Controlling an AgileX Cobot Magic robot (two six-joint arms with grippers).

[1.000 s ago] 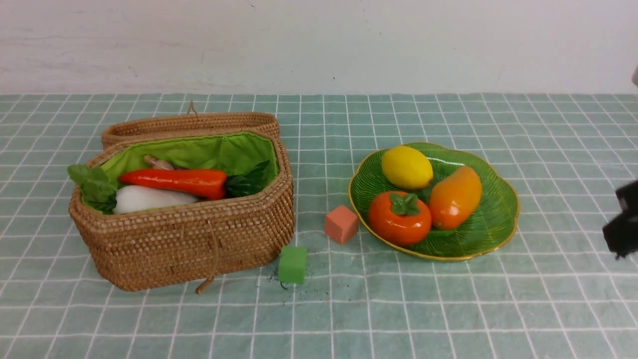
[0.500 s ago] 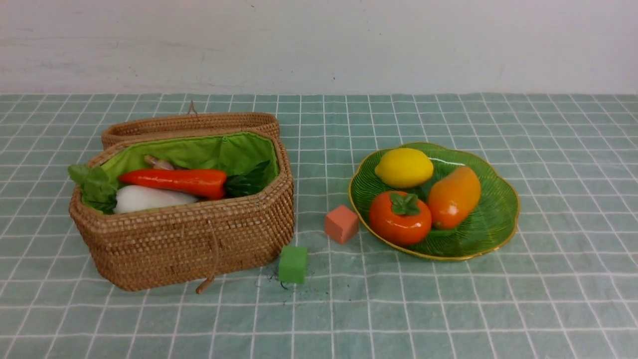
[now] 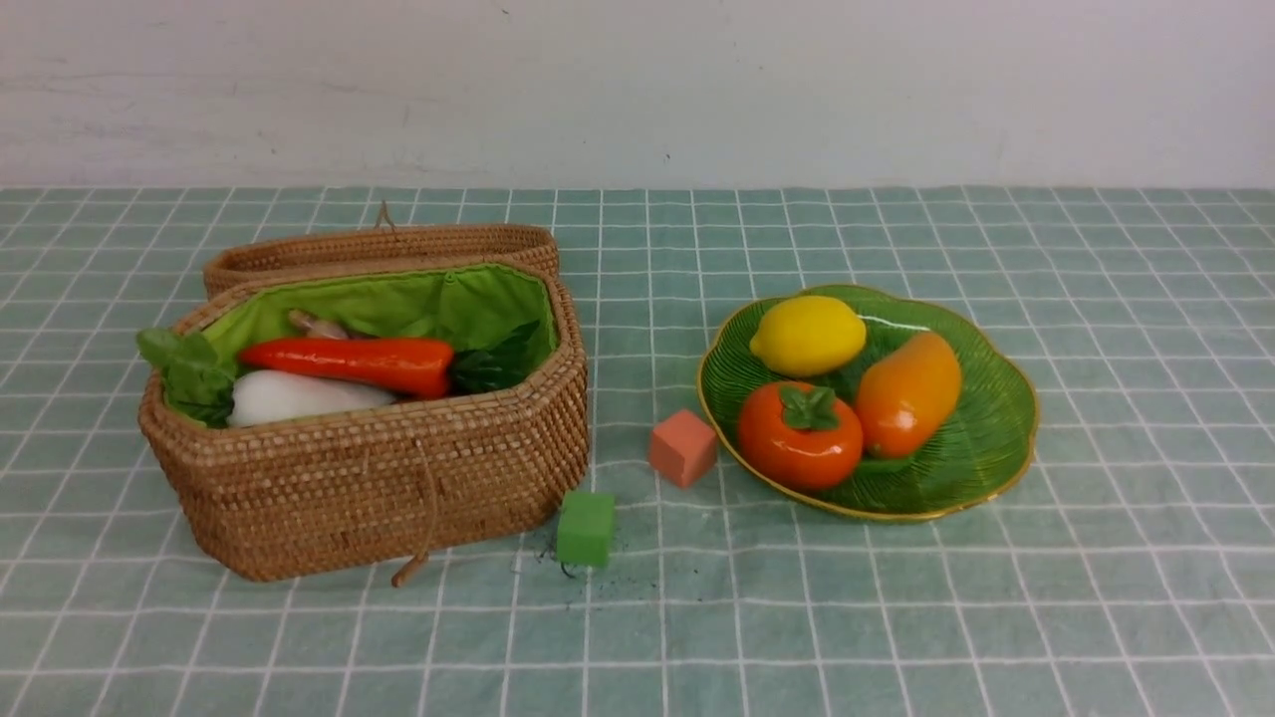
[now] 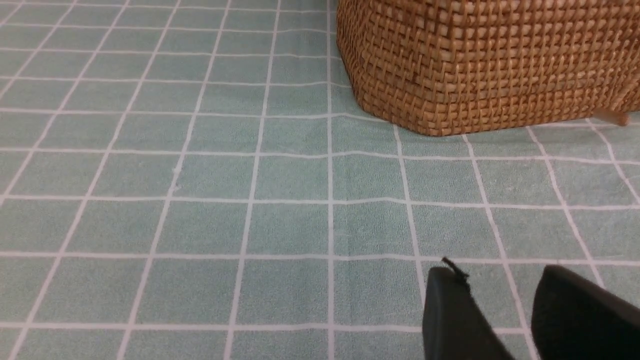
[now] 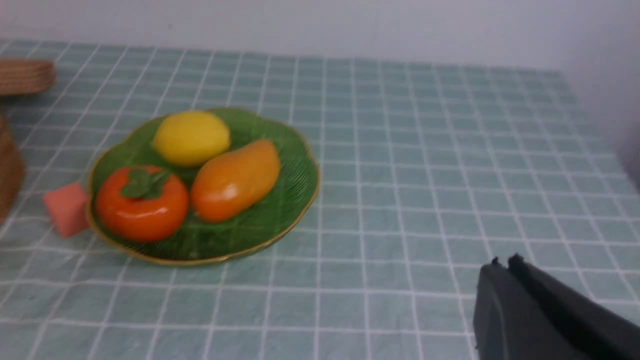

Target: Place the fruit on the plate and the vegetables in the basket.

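The basket (image 3: 369,478) holds the carrot (image 3: 349,363) and radish (image 3: 299,395); the plate (image 3: 981,448) holds the mango (image 3: 908,393), persimmon (image 3: 800,438) and lemon (image 3: 807,335), so sorting seems finished. Left end effector (image 4: 500,280) is slightly spread, right end effector (image 5: 502,265) pressed together, both empty, away from everything

Even bright light, soft shadows, glare on my lemon (image 3: 808,335); right wrist view slightly blurry, others sharp.

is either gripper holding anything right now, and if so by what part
Nothing is held. The left gripper hangs over bare tablecloth with an empty gap between its fingers; the right gripper has its fingers together with nothing between them.
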